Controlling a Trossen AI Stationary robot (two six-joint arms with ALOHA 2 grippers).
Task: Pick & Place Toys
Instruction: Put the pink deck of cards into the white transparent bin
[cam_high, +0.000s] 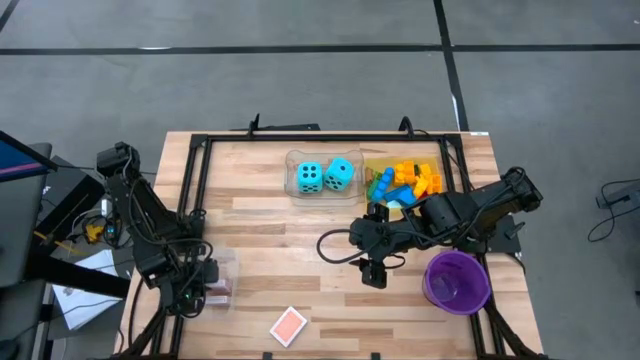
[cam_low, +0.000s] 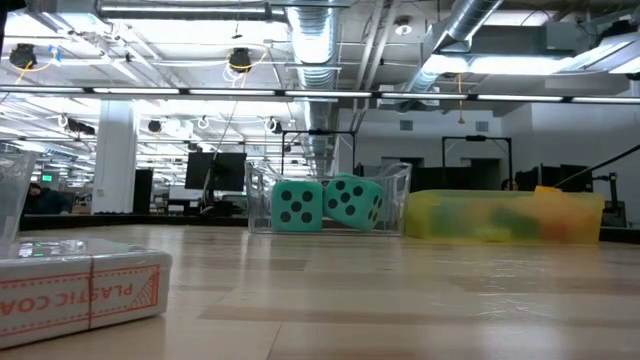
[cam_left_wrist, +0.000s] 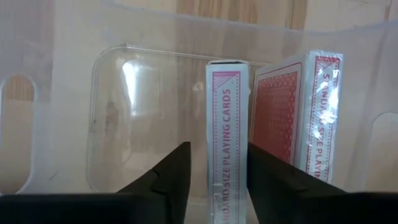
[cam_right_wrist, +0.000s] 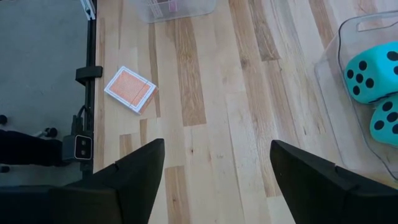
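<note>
The left claw reaches into a clear tray, its fingers flanking an upright card pack beside a second pack. The right claw hangs spread over the worktop; the dice lie in a clear bin just beside it, a loose pack ahead.

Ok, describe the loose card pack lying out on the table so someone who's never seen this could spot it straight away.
Start at the wooden table and go to its near edge, between the two arms. A flat orange-red card pack lies there alone on bare wood, turned at an angle. Unlike the other packs, it sits outside the clear tray.
</note>
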